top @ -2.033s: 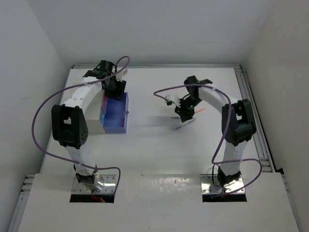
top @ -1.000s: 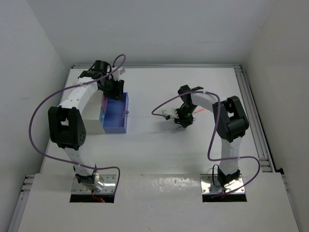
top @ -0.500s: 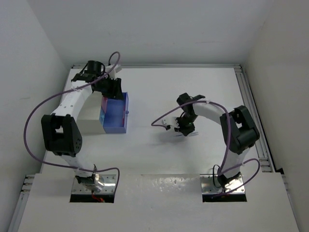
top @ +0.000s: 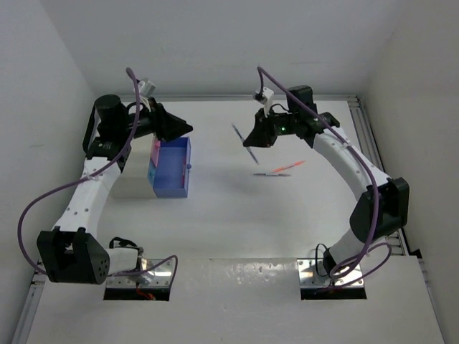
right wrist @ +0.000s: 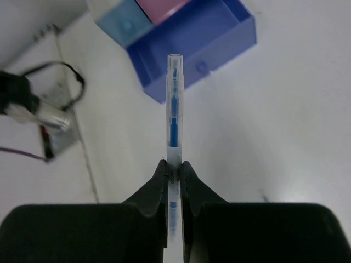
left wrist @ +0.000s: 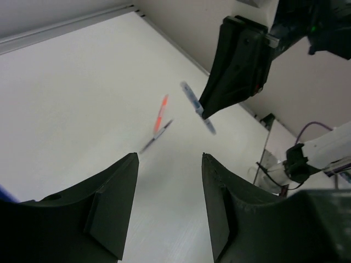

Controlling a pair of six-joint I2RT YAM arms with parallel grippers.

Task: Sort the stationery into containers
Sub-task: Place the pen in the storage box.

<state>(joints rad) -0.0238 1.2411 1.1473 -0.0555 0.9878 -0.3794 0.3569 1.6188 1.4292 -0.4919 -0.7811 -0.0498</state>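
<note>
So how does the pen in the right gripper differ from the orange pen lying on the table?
The blue pen is clamped in the shut right gripper, off the table; the orange pen lies flat on the table, untouched. The blue pen has a clear barrel with blue ink inside; the orange pen looks solid orange-red. Both are thin pens.

I read the clear pen (right wrist: 173,120) as transparent with a blue core. The right gripper (right wrist: 173,164) is black. The blue container (right wrist: 219,46) is deep blue. The pink container (right wrist: 164,6) on its left is translucent pink. On the white table (top: 215,222), the orange-red pen (top: 290,166) lies by a dark pen (top: 271,174). Cables (top: 134,93) are purple.
</note>
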